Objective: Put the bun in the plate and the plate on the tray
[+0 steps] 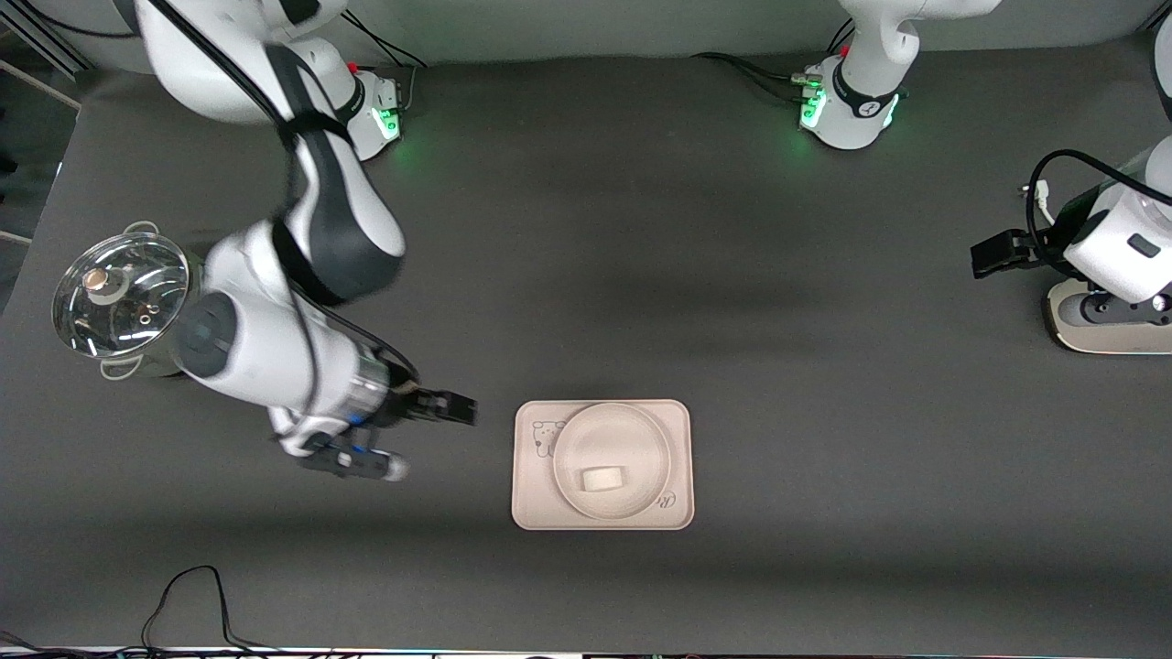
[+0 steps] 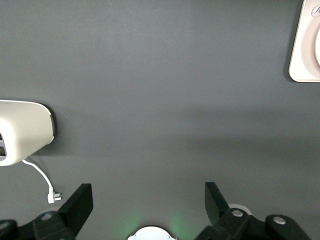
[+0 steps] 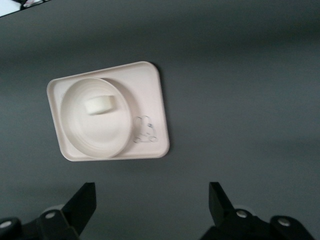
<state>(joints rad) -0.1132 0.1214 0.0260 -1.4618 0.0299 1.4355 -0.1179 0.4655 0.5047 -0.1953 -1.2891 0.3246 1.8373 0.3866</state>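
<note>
Nearest the front camera, the tray (image 1: 673, 430) lies flat on the table (image 1: 641, 229). On it rests the plate (image 1: 612, 430), with the bun (image 1: 601, 478) lying inside. Right gripper (image 1: 430, 437): fingers spread, empty, over bare table beside the tray. Left gripper (image 2: 149, 202): fingers spread, empty, waiting at the left arm's end of the table.

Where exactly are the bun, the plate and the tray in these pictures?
bun (image 1: 601, 478): front view, middle of its white top.
plate (image 1: 612, 423): front view, raised rim on the side toward the robots' bases.
tray (image 1: 535, 499): front view, bare corner toward the right arm's end, near the camera.
</note>
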